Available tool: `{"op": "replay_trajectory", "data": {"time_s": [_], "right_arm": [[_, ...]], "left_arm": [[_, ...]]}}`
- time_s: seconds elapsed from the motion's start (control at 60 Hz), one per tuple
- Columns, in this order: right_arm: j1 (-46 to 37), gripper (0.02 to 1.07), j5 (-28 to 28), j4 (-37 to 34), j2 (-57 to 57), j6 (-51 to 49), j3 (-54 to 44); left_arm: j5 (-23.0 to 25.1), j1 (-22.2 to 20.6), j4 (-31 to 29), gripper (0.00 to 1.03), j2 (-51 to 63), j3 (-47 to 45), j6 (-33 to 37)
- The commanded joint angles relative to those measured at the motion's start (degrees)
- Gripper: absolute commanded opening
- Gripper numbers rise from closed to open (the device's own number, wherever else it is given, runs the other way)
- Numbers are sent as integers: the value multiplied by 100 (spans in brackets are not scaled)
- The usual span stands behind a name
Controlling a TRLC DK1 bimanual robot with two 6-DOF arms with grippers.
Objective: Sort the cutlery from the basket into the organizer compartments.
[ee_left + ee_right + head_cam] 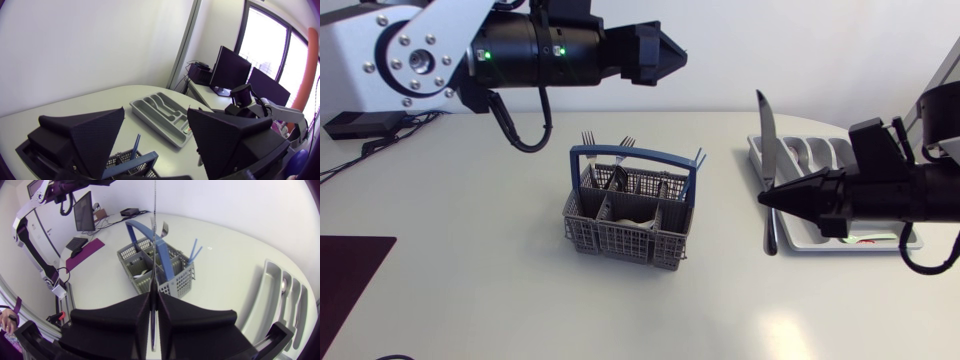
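— Where's our right gripper?
— Clamped tight on a knife, at the tray's left edge.
— And our left gripper?
— Fingers spread wide, holding nothing, high above the basket. Forks stand in it.

Basket centre, organizer right.
Basket sits mid-tabletop; organizer lies to its right, knife upright at the organizer's left edge.
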Motion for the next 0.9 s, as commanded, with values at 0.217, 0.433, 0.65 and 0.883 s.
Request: {"op": "replay_trajectory", "data": {"time_s": [0.217,0.433,0.65,0.883], "right_arm": [[-1778,8,-59,-186,788,-864,225],[-2841,8,293,-28,1975,-1171,1147],[-3210,8,996,77,3513,-1119,2589],[-3140,8,2103,280,4796,-793,3810]], "left_arm": [[-738,-162,-1005,89,-58,-45,1238],[-1450,-566,-1356,89,21,-247,1844],[-1740,-751,-1682,89,223,-212,1994],[-2021,-874,-1849,89,329,-388,2134]]}}
